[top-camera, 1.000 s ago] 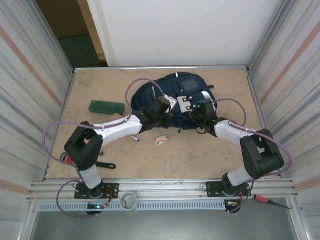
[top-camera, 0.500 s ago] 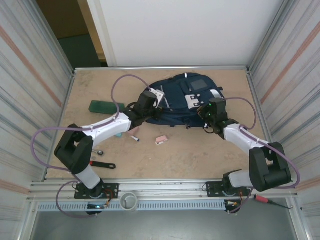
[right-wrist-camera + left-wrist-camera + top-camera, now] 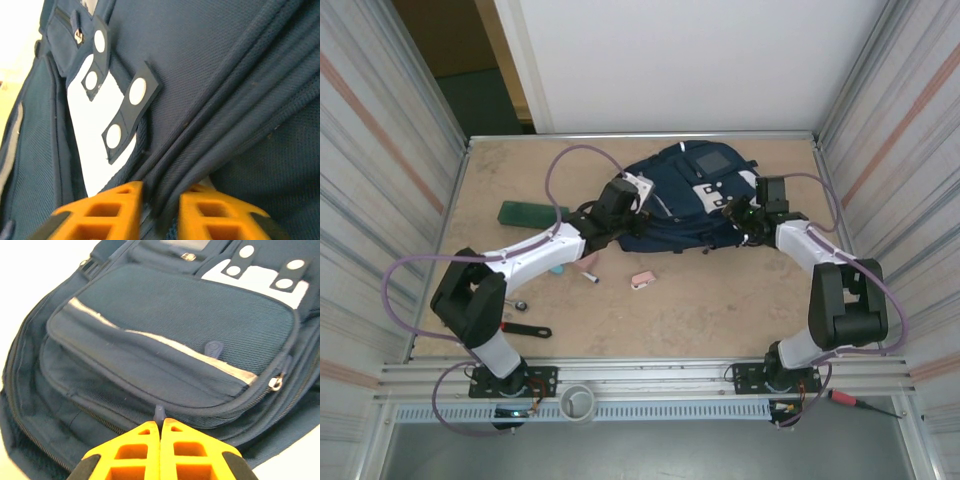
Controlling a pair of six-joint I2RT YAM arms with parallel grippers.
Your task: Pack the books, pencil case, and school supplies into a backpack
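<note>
Top view, room: corrugated metal walls stand left and right, with a white panel at the far side and a dark doorway at the far left.
Top view, surface: the table (image 3: pixel 740 310) is bare brown board, scuffed and pale.
Top view, backpack: the navy backpack (image 3: pixel 685 195) lies far of centre, with the left arm at its left side and the right arm at its right.
Top view, loose things: the green pencil case lies far left, the pink eraser (image 3: pixel 642 280) and marker (image 3: pixel 591 277) near the centre, and a black spanner (image 3: pixel 530 329) near left.
Left wrist view, left gripper (image 3: pixel 161 422): the jaws are closed, pinching a small navy zip tab (image 3: pixel 159 412) under the striped front pocket (image 3: pixel 175 340).
Right wrist view, right gripper (image 3: pixel 160 195): the fingers stand a little apart on either side of a piped seam (image 3: pixel 210 125) of the backpack. Whether they press it, I cannot tell.
</note>
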